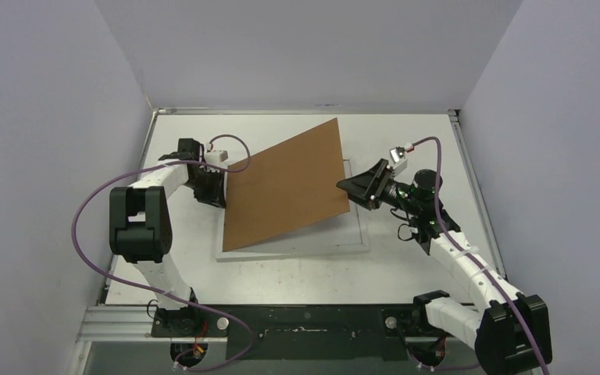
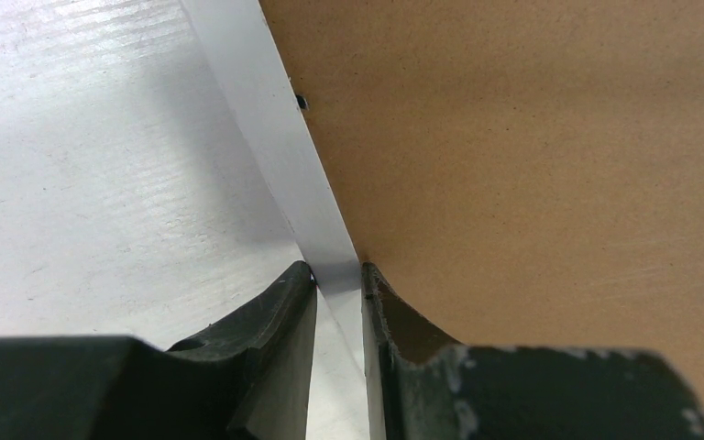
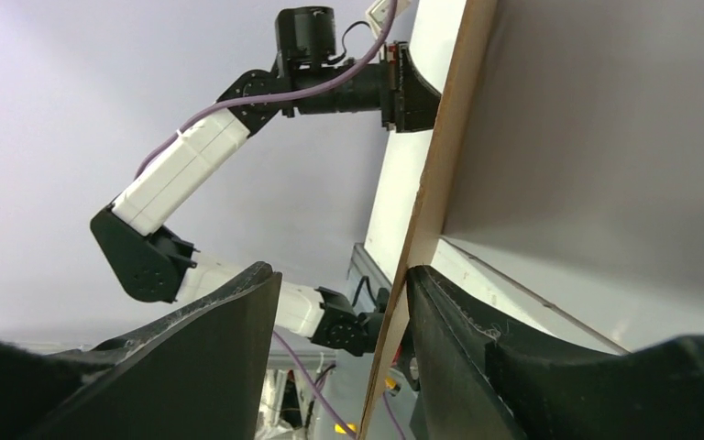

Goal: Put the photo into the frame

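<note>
The white frame [image 1: 297, 246] lies flat on the table. A brown backing board [image 1: 285, 187] leans over it, low at the near left and raised at the far right. My left gripper [image 1: 217, 191] is shut on the frame's left edge; in the left wrist view the white frame edge [image 2: 266, 110] runs between the fingers of the left gripper [image 2: 337, 270], with the board [image 2: 532, 156] beside it. My right gripper [image 1: 351, 187] is at the board's raised right edge. In the right wrist view the right gripper [image 3: 339, 270] is open, and the board's edge [image 3: 431, 183] rests against one finger. The photo is hidden.
Pale walls enclose the white table [image 1: 406, 266] on three sides. Purple cables loop from both arms. The left arm [image 3: 192, 156] shows across the right wrist view. The arm bases and a metal rail [image 1: 305, 320] line the near edge.
</note>
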Available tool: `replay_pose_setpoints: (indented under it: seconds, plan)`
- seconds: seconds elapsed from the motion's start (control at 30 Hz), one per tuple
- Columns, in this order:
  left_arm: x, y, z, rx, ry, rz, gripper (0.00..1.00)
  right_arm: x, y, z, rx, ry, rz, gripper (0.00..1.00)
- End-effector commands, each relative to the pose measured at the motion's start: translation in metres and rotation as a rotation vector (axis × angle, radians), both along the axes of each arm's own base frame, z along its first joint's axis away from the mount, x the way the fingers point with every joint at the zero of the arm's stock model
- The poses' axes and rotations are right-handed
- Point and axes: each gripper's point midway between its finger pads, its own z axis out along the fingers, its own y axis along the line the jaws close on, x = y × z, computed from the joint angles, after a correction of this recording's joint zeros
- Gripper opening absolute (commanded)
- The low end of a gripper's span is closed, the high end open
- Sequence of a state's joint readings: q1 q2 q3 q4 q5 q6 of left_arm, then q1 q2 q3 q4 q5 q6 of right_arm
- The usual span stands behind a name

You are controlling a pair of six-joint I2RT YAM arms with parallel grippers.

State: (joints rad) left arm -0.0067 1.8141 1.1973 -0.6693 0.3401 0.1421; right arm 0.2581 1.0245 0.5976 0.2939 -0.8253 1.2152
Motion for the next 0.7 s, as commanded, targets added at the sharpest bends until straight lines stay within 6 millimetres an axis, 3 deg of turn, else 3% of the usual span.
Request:
replay_pose_setpoints:
  seconds: [0.0,0.2,0.4,0.53,0.67]
  plan:
    - [-0.007,-0.013,0.004,-0.054,0.006,-0.036,0.2,-0.003,0.015,0.047,0.078,-0.122,0.102,0.55]
    - [-0.007,-0.014,0.009,-0.065,-0.004,-0.029,0.2,0.006,0.021,0.051,-0.045,-0.122,0.131,0.59]
    - [-0.005,-0.015,0.014,-0.075,-0.014,-0.022,0.2,0.011,0.025,0.065,-0.052,-0.123,0.156,0.59]
    - [-0.004,-0.015,0.018,-0.082,-0.022,-0.017,0.2,0.021,0.021,0.045,-0.19,-0.067,0.148,0.58]
    - [-0.003,-0.014,0.02,-0.085,-0.026,-0.017,0.2,0.024,0.017,0.038,-0.234,-0.048,0.125,0.52]
